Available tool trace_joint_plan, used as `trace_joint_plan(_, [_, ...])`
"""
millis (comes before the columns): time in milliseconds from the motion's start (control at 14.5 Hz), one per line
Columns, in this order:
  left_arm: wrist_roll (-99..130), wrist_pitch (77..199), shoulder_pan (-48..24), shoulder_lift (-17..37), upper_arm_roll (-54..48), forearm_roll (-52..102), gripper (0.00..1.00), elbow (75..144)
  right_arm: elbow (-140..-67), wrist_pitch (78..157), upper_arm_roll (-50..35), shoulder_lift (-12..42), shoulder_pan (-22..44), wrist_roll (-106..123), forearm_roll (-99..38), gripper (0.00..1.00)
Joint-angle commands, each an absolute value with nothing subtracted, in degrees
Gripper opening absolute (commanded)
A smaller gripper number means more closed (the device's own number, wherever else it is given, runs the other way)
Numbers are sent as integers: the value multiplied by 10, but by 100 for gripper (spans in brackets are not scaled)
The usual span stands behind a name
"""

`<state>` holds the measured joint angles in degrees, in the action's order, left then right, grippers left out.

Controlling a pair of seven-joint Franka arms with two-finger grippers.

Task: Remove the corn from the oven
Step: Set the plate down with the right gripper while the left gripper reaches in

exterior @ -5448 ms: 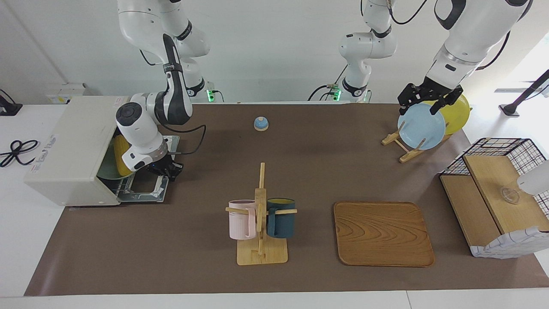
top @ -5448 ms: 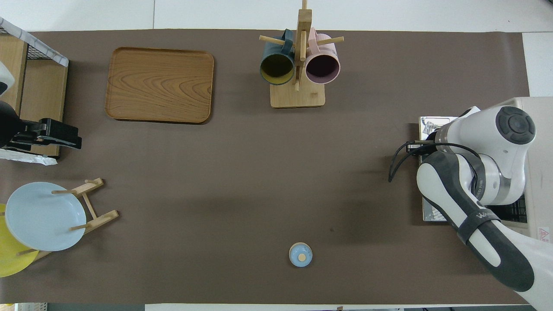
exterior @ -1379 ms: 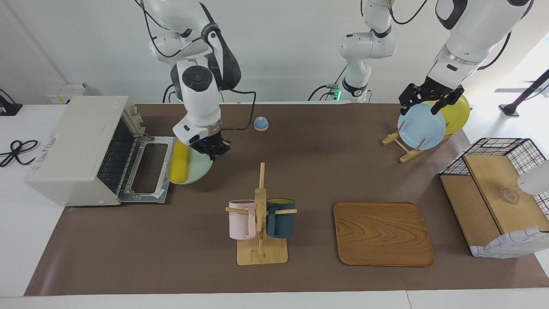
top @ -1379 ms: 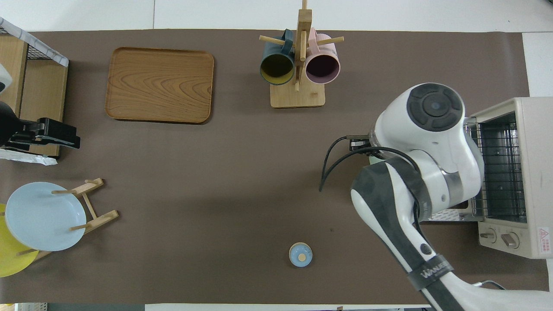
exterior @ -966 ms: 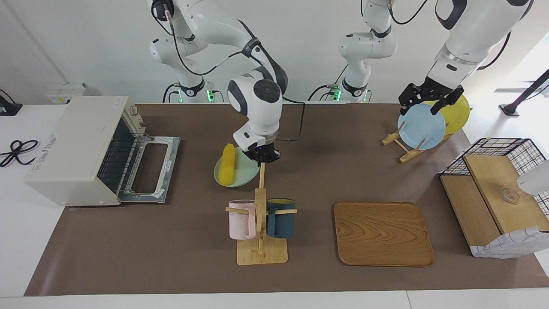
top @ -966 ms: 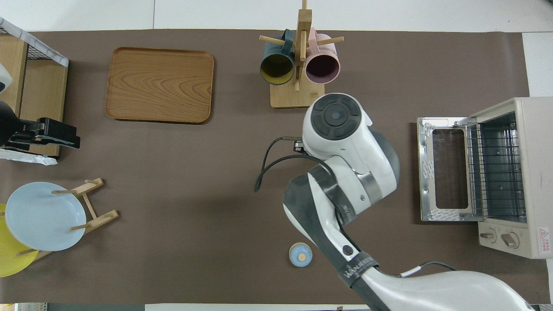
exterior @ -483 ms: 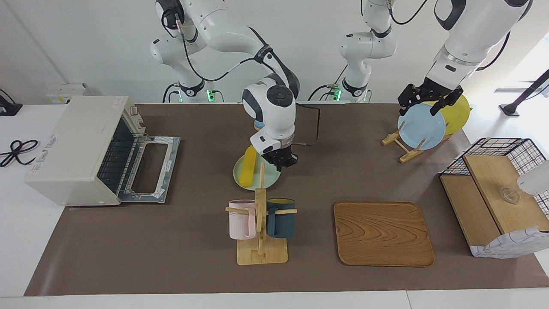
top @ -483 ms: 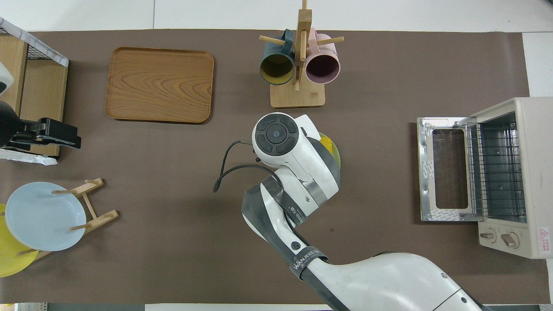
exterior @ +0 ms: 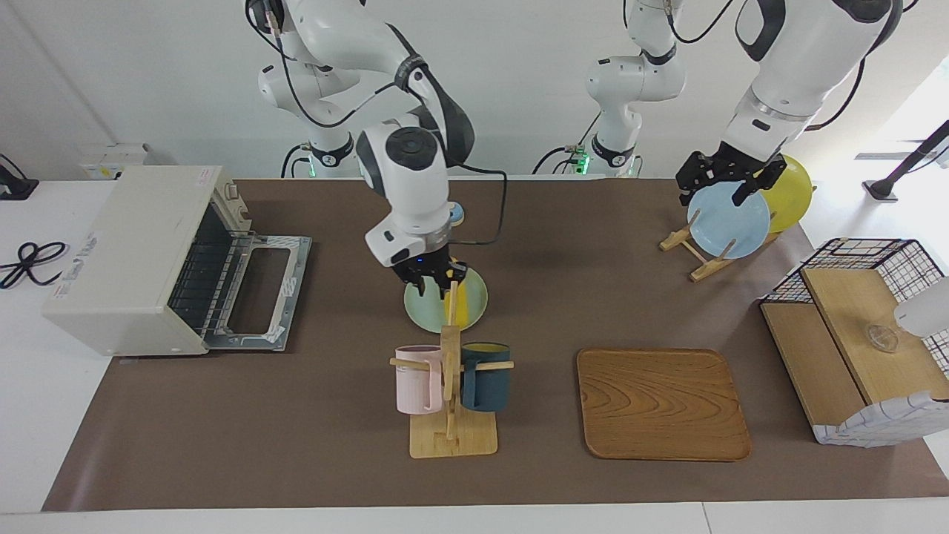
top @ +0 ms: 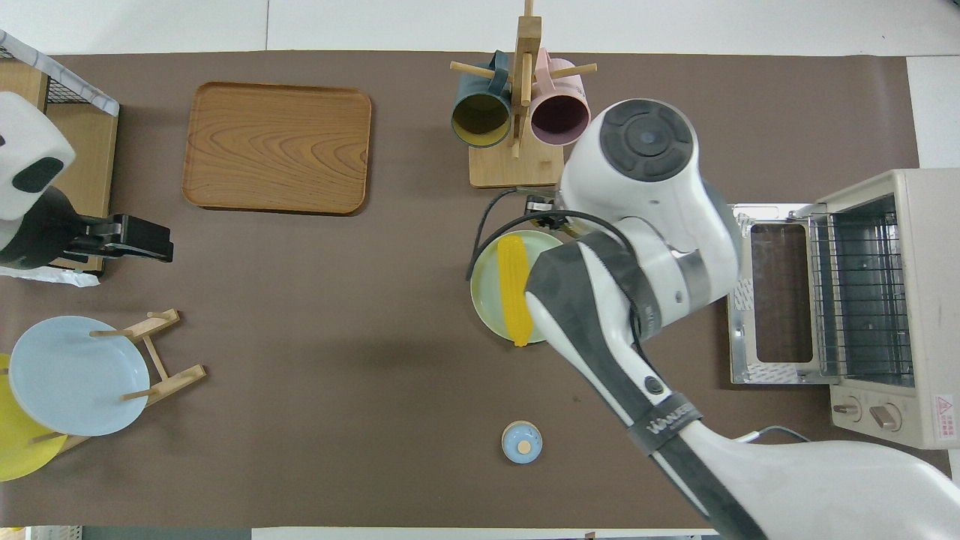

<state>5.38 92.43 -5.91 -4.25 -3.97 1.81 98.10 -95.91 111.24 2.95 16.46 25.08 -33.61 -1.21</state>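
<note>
The yellow corn (exterior: 459, 300) (top: 514, 289) lies on a pale green plate (exterior: 424, 310) (top: 484, 300). The plate rests on the brown mat mid-table, just nearer the robots than the mug rack. The cream oven (exterior: 126, 256) (top: 919, 300) stands at the right arm's end, its door (exterior: 259, 293) (top: 772, 292) folded down and its wire rack bare. My right gripper (exterior: 428, 282) is raised well above the plate's rim on the oven side, fingers apart; in the overhead view its own arm hides it. My left gripper (exterior: 723, 182) (top: 161, 247) waits open high up beside the shelf.
A wooden mug rack (exterior: 450, 386) (top: 517, 161) carries a pink and a dark teal mug. A wooden tray (exterior: 662, 404), a plate rack with a blue plate (exterior: 728, 222) and a yellow one, and a wire-and-wood shelf (exterior: 860, 348) stand toward the left arm's end. A small blue knob (top: 521, 441) is near the robots.
My right arm brought the plate with the corn from the oven to mid-table, swung round with it, and its fingers have come apart. The left arm barely shifted.
</note>
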Motion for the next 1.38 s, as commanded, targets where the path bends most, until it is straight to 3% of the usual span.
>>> trace_joint_plan(0, [139,983,-130,-70,-37,22,100,1049,-1089,1115,24,94,190,-239,-17,25])
trace_joint_plan(345, [278,1095,-261,-52,-37,50,100,1114,-1252,1264,25,49,141,-227,4,18])
trace_joint_plan(759, [376,1274,-409,89,-36,51,100,1105,-1308,1315,24,39,56,-173,74,17])
trace_joint_plan(966, [377,1313,-431,161,-35,50,100,1055,-1347,1395,24,47,54,-174,74,15])
trace_joint_plan(1103, [376,1315,-439,219,-35,48,100,996,-1346,1397,24,52,55,-172,74,0])
trace_joint_plan(1310, [349,1324,-435,259,-35,35,100,965,-1340,1394,24,54,60,-171,74,0])
